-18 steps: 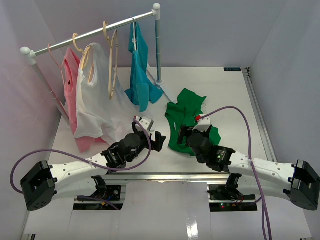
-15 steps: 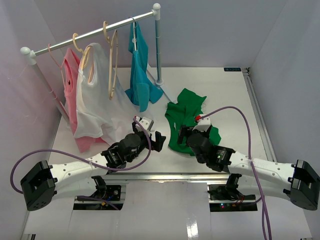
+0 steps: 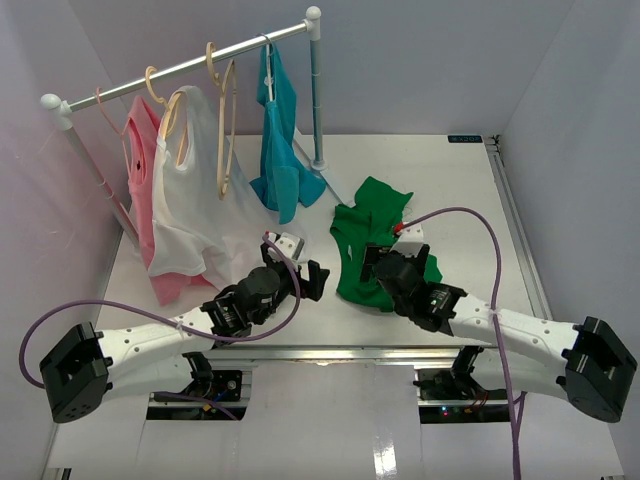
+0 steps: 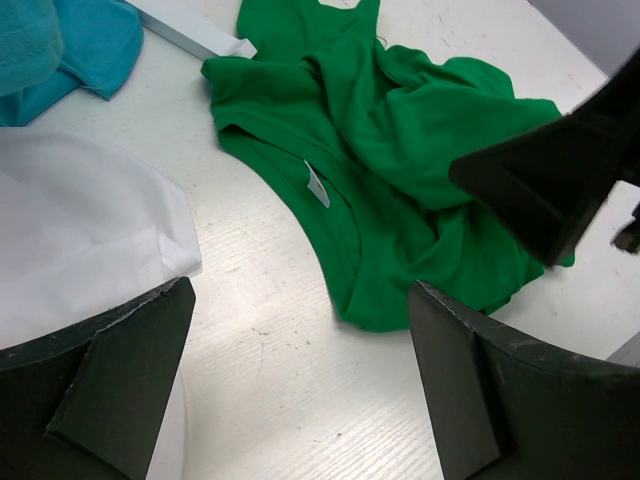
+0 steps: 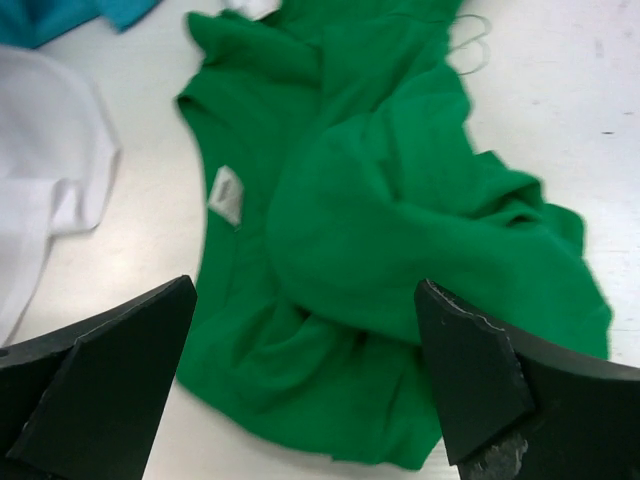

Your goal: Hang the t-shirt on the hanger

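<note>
While left hand (image 4: 300,300) and right hand (image 5: 305,290) gape empty, one crumpled t-shirt (image 3: 372,222), one bare hanger (image 3: 226,135), three hung shirts (image 3: 195,205).

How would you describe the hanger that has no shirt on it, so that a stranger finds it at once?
Look at the white clothes rail at the back left of the table. Between the white shirt and the teal-blue t-shirt hangs a pale wooden hanger with a thick rounded hook. It is the only hanger on the rail that carries no garment.
</note>
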Robot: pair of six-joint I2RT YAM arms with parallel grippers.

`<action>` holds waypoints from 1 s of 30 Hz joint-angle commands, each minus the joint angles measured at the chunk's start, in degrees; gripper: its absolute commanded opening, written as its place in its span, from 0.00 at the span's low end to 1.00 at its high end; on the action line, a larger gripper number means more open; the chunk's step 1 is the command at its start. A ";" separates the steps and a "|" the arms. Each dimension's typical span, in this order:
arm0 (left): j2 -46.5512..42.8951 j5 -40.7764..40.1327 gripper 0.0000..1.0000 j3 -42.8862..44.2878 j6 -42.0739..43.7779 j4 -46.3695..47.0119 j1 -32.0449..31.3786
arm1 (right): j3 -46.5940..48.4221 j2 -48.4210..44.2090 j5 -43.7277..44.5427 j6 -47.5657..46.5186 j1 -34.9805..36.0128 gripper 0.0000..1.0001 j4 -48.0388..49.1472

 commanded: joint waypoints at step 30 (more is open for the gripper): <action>1.69 -5.89 0.96 1.94 -1.25 -0.38 -0.08 | 28.30 20.48 -12.94 -18.33 -32.92 0.73 -10.77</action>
